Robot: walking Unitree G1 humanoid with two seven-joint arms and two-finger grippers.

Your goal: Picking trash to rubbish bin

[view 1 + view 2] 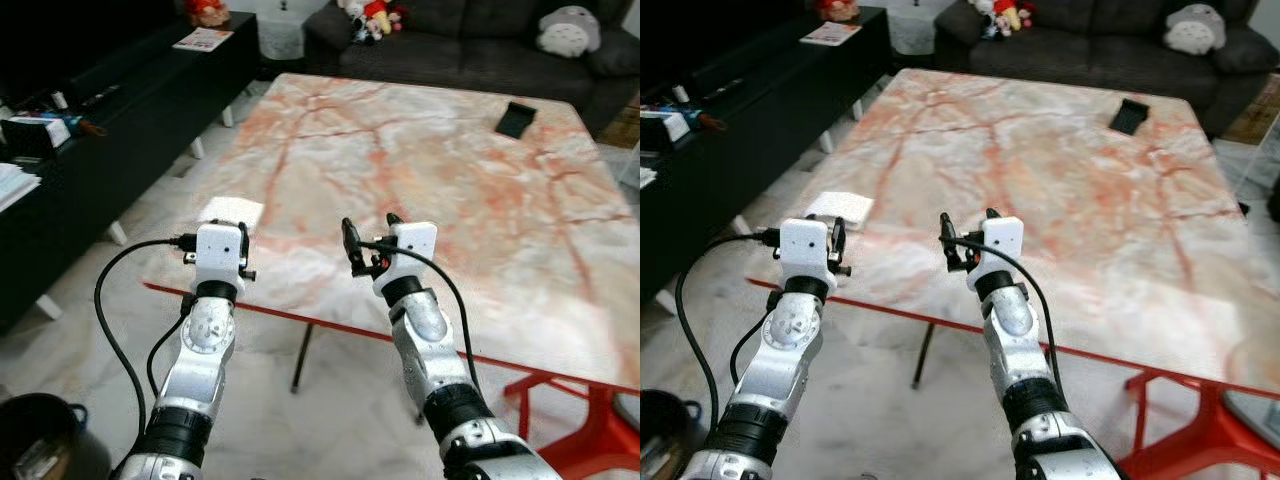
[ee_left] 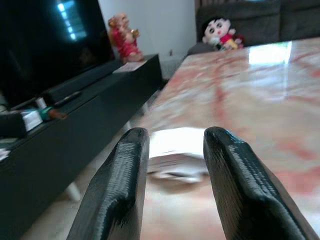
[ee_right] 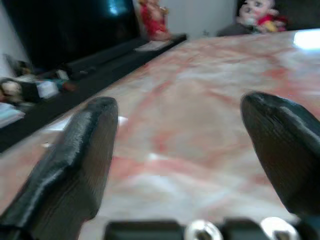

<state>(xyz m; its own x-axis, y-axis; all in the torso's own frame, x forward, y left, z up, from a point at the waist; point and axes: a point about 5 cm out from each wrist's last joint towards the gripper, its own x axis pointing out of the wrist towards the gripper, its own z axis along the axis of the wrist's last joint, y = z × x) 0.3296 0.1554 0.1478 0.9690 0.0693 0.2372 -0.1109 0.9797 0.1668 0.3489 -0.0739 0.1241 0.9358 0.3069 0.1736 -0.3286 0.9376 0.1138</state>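
Note:
A flat white piece of paper trash (image 1: 232, 210) lies on the marble table (image 1: 430, 190) near its front left corner. My left gripper (image 1: 226, 228) hovers at that corner, just short of the paper. In the left wrist view the paper (image 2: 175, 149) shows through the gap between the two open fingers (image 2: 125, 180), beyond their tips. My right gripper (image 1: 370, 224) is over the table's front edge, right of the paper, open with nothing between its fingers (image 3: 85, 150). A dark round bin (image 1: 40, 440) stands on the floor at my lower left.
A black phone-like object (image 1: 516, 118) lies at the table's far right. A long black cabinet (image 1: 110, 140) with small items runs along the left. A dark sofa (image 1: 470, 45) with plush toys stands behind the table. A red stool shows at the lower right.

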